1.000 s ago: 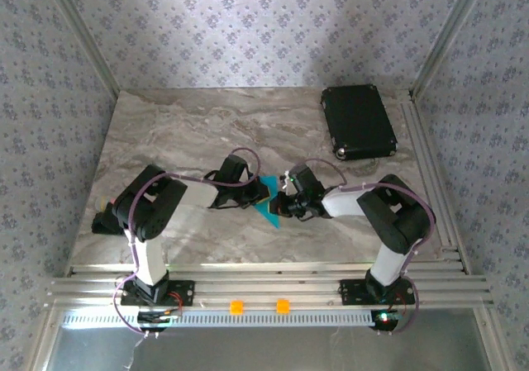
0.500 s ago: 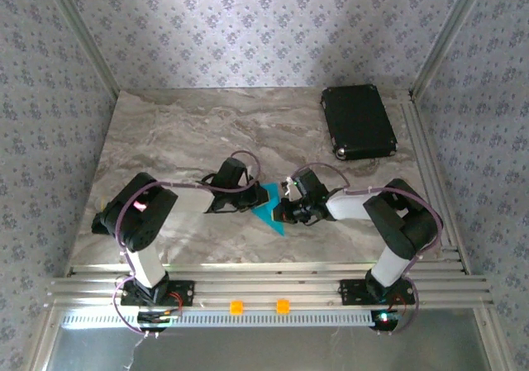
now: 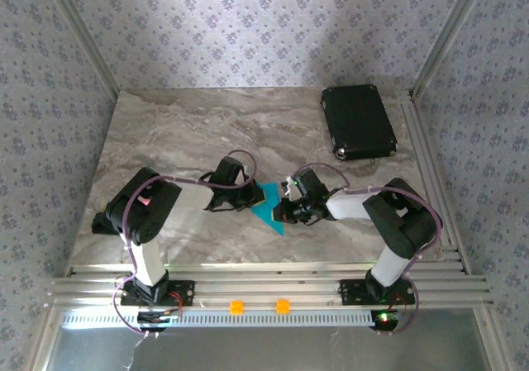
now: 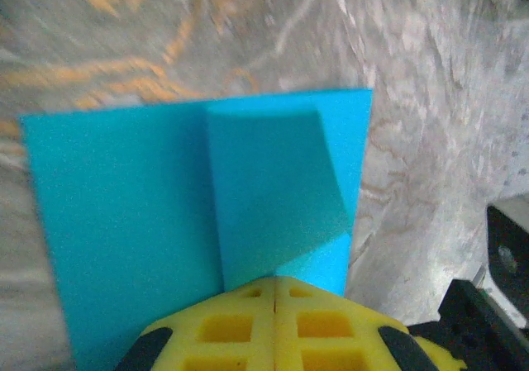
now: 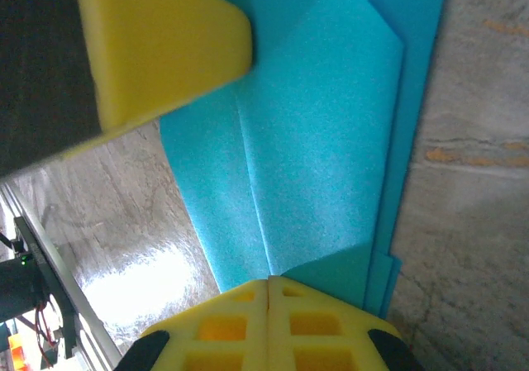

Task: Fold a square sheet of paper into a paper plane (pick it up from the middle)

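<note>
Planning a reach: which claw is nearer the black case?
The right claw, at the edge of the blue paper facing the black case; the left claw is farther.

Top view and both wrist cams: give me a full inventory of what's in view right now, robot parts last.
sheet of paper: one, cyan-blue, partly folded, table centre between the two grippers
black case: one, black, far right of the table
orange blocks: two, orange, on the near rail
table: one, grey-beige marble pattern
left gripper: one, yellow fingers, shut, tips at the paper
right gripper: one, yellow fingers, shut, tips at the paper
</note>
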You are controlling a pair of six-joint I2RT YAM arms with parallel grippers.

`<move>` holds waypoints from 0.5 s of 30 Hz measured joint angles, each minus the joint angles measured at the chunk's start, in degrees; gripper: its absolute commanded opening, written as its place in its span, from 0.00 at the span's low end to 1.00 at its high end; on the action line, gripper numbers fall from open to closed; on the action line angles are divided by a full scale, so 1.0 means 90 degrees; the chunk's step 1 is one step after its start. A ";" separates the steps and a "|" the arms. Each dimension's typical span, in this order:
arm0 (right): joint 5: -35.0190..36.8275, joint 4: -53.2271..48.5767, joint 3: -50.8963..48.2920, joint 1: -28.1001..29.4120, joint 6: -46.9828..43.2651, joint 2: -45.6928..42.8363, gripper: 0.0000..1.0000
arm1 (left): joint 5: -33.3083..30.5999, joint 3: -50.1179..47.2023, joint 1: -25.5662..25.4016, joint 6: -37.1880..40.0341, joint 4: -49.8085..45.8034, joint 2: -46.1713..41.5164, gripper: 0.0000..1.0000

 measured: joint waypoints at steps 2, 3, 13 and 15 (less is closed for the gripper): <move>-0.0005 0.0041 -0.0007 -0.0005 0.0000 0.0010 0.00 | 0.0029 0.0153 0.0141 0.0002 -0.0112 0.0092 0.06; -0.0002 0.0068 -0.0015 -0.0005 0.0000 0.0010 0.00 | 0.0049 0.0236 0.0206 0.0005 -0.0165 0.0143 0.06; -0.0073 0.0357 -0.0170 -0.0058 0.0000 0.0007 0.00 | 0.0092 0.0709 0.0699 0.0032 -0.0495 0.0410 0.06; -0.0097 0.0403 -0.0209 -0.0070 0.0000 0.0010 0.00 | -0.0005 0.0765 0.0823 0.0073 -0.0566 0.0413 0.06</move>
